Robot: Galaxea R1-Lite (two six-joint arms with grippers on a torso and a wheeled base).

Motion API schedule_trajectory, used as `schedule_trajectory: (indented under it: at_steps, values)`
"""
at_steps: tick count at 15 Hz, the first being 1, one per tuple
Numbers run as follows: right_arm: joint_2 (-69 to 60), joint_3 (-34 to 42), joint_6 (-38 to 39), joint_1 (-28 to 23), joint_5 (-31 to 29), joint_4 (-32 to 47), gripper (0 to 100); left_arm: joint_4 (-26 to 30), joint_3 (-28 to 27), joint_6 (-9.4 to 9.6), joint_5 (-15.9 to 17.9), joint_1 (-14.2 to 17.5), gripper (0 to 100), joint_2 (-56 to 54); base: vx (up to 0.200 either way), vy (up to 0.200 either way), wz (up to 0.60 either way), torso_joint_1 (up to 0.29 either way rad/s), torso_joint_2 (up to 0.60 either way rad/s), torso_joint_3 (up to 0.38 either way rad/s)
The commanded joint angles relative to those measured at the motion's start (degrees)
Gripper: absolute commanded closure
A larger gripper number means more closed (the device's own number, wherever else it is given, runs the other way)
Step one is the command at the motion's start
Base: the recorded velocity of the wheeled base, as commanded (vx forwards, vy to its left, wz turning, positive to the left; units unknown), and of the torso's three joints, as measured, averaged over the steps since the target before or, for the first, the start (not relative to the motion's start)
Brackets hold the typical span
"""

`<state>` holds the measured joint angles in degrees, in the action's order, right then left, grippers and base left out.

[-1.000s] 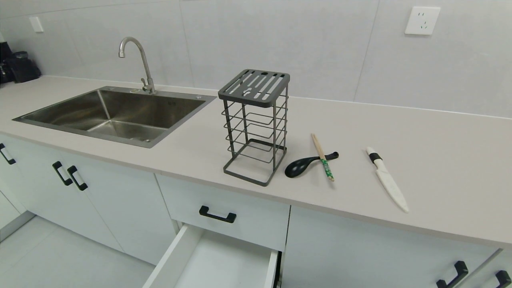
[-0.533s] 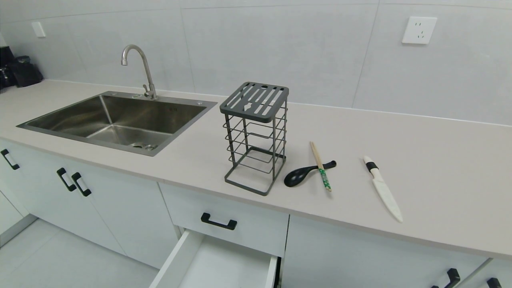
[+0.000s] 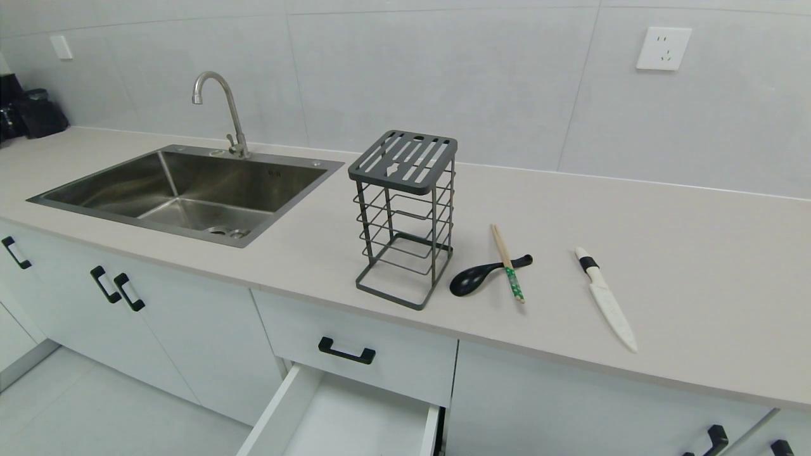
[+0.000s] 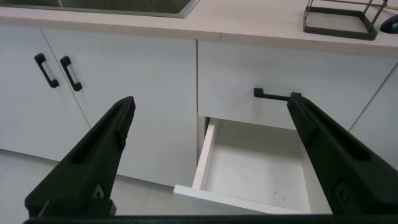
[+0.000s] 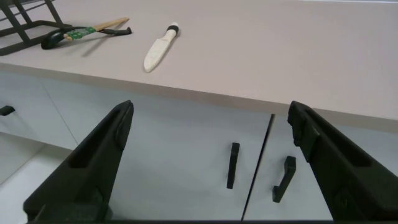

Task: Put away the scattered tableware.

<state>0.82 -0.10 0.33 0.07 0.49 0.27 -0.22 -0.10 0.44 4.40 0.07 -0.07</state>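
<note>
the tableware lies loose on the desk (image 3: pixel 684 253), to the right of the wire rack (image 3: pixel 405 215). a black spoon (image 3: pixel 472 278) sits just beside the rack's foot, chopsticks (image 3: pixel 507 261) lie across the spoon's handle, and a white knife (image 3: pixel 607 301) lies apart from them, farther right, with its blade toward the desk's front edge. the rack stands upright with a slotted top, probably meant to take such pieces dropped in from above. below the desk a drawer (image 4: pixel 255 168) is pulled out and bare inside, another likely home for them. the left claw (image 4: pixel 210 102) is held above desk height, facing that drawer, fingers spread wide, holding nothing. the right claw (image 5: pixel 210 106) is held above desk height in front of the desk edge on the knife's side, equally wide open and empty. each seems parked near its own share of the work; nothing is put away yet.
</note>
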Motion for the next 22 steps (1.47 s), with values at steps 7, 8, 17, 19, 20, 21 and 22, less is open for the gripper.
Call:
schedule_trajectory:
  at_steps: [7, 8, 17, 19, 20, 21, 22]
  values:
    - [0.3, -3.1, 1.9, -0.4, 0.0, -6.3, 0, 0.0, 0.0, 0.00, 0.0, 0.0, 0, 0.1, 0.000, 0.000, 0.00, 0.000, 0.00, 0.000]
    - [3.7, -8.8, 1.1, -1.4, 0.7, -8.9, 0, 0.0, 0.0, 0.00, 0.0, 0.0, 0, 0.1, 0.000, 0.000, 0.00, 0.000, 0.00, 0.000]
    - [38.3, -23.5, -7.7, 0.2, 19.0, -8.8, 0, 0.0, 0.0, 0.00, 0.0, 0.0, 0, 0.1, 0.000, 0.000, 0.00, 0.000, 0.00, 0.000]
    - [45.2, -26.3, -7.8, 5.4, 18.5, -7.9, 0, 0.0, 0.0, 0.00, 0.0, 0.0, 0, 0.1, 0.000, 0.000, 0.00, 0.000, 0.00, 0.000]
    - [49.4, -30.3, -7.7, 8.5, 17.3, -4.6, 0, 0.0, 0.0, 0.00, 0.0, 0.0, 0, 0.1, 0.000, 0.000, 0.00, 0.000, 0.00, 0.000]
    - [52.3, -34.2, -7.7, 10.0, 13.9, -0.5, 0, 0.0, 0.0, 0.00, 0.0, 0.0, 0, 0.1, 0.000, 0.000, 0.00, 0.000, 0.00, 0.000]
    - [54.6, -36.9, -7.4, 12.4, 11.1, 2.2, 0, 0.0, 0.0, 0.00, 0.0, 0.0, 0, 0.1, 0.000, 0.000, 0.00, 0.000, 0.00, 0.000]
